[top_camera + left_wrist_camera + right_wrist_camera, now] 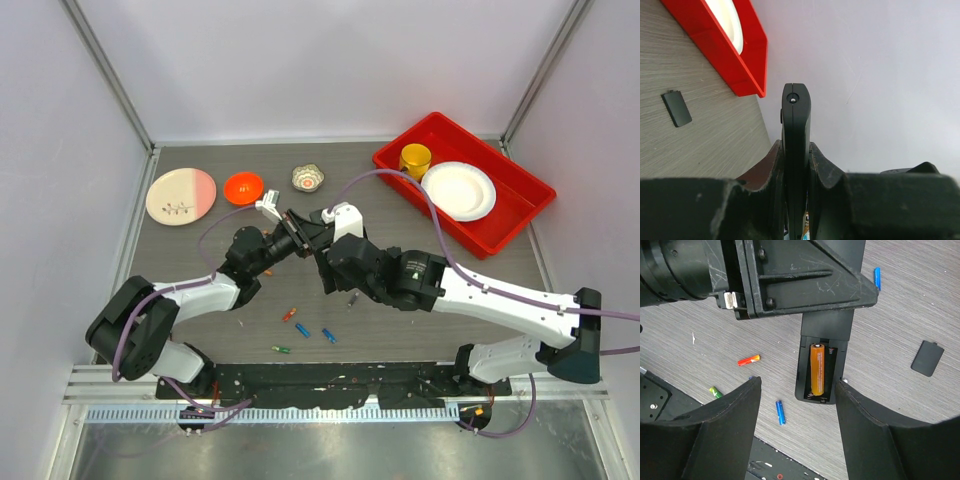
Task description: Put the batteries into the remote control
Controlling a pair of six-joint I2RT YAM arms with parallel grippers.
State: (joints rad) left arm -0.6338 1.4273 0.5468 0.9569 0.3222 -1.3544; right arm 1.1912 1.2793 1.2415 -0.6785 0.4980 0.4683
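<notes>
Right gripper (797, 384) is hanging open, one finger on each side of the remote control (832, 327). Left gripper (796, 150) is squeezing the remote, holding it up over the table (900, 300). One orange battery (817, 367) is sitting inside already. Other batteries (781, 412) are lying on the table, waiting.

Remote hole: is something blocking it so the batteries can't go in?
Nothing visible blocks it. The lid lies on the table, off to the side. One orange battery sits inside the remote, which the left tool grips. The right tool hangs open and empty in front.
</notes>
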